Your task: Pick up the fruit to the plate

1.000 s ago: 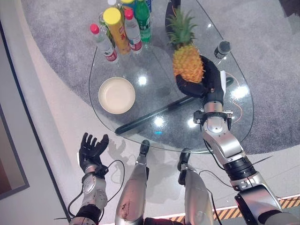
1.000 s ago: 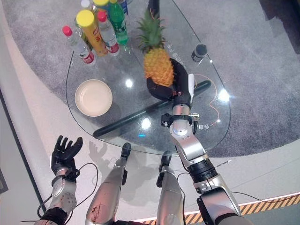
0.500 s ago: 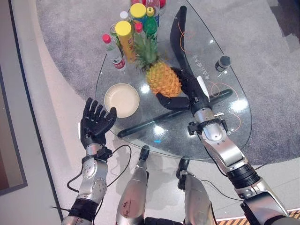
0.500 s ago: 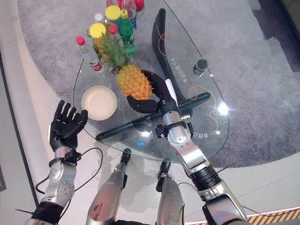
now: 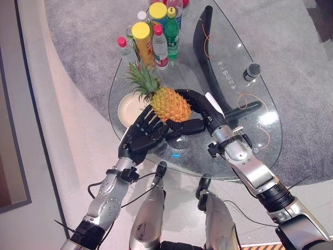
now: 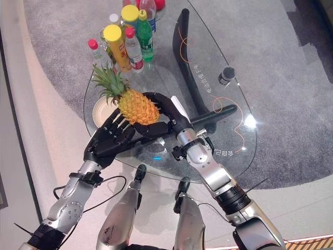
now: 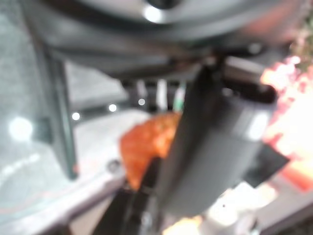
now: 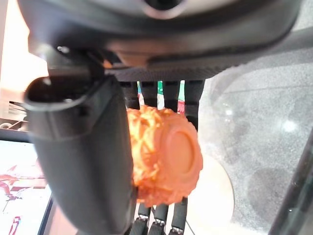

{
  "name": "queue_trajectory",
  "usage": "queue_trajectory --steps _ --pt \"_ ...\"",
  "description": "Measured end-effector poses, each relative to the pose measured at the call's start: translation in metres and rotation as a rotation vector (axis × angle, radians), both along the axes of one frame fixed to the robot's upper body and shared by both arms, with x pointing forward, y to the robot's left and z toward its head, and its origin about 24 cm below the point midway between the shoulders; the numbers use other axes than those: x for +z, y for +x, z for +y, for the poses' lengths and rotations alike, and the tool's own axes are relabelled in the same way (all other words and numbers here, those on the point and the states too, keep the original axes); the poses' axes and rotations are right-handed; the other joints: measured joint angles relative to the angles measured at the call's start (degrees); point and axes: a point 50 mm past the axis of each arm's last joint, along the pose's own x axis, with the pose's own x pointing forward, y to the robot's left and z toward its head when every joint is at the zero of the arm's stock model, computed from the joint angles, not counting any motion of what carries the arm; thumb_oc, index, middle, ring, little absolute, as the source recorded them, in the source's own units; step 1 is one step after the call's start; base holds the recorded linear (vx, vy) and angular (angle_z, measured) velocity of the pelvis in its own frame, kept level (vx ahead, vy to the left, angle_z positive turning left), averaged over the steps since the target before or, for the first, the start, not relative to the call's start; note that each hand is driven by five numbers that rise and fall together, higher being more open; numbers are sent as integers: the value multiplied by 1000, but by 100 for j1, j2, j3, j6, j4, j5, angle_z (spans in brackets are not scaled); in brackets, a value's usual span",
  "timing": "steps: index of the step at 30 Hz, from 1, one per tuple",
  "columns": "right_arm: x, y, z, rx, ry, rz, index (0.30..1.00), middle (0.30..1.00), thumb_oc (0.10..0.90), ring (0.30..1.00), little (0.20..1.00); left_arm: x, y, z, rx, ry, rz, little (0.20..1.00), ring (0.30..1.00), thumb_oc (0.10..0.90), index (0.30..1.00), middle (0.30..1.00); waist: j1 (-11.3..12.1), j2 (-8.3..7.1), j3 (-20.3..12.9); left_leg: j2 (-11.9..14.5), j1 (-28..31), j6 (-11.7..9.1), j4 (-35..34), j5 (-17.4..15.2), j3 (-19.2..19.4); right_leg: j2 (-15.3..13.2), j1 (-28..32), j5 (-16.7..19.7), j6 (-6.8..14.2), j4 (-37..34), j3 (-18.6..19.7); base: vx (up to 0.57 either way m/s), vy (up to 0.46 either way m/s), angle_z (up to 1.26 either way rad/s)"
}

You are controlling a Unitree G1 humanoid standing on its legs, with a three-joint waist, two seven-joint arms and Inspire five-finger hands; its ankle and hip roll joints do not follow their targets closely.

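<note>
A pineapple (image 5: 170, 103) hangs tilted over the glass table (image 5: 244, 140), its leafy crown pointing toward the bottles. My right hand (image 5: 204, 111) is shut on it, fingers over its far side and thumb under its near side; the right wrist view shows the fruit (image 8: 164, 156) pressed between the thumb (image 8: 83, 166) and fingers. My left hand (image 5: 141, 136) reaches up from the table's near edge with fingers straight, their tips against the underside of the fruit (image 6: 136, 107). The cream plate (image 5: 126, 107) lies just left of the pineapple, partly hidden by it and the left hand.
Several bottles (image 5: 152, 32) cluster at the table's far left end. A small dark cylinder (image 5: 251, 70) stands near the far right edge, with a thin orange cable (image 5: 244, 99) lying apart from it. Dark curved legs (image 5: 204, 47) show beneath the glass.
My right hand has carried the pineapple left toward the plate and tilted it. My left hand has risen from beside the table to touch the fruit from below.
</note>
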Motion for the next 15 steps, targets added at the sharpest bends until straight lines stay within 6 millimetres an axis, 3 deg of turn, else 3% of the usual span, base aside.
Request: queue_trajectory --steps 15 --pt "2 -5 -4 96 -146 -13 300 300 100 300 200 -9 -9 5 -27 -219 61 900 900 800 900 900 17 0 0 -7 -1 0 7 1 -19 -1 10 -25 4 20 1 0 -1 0"
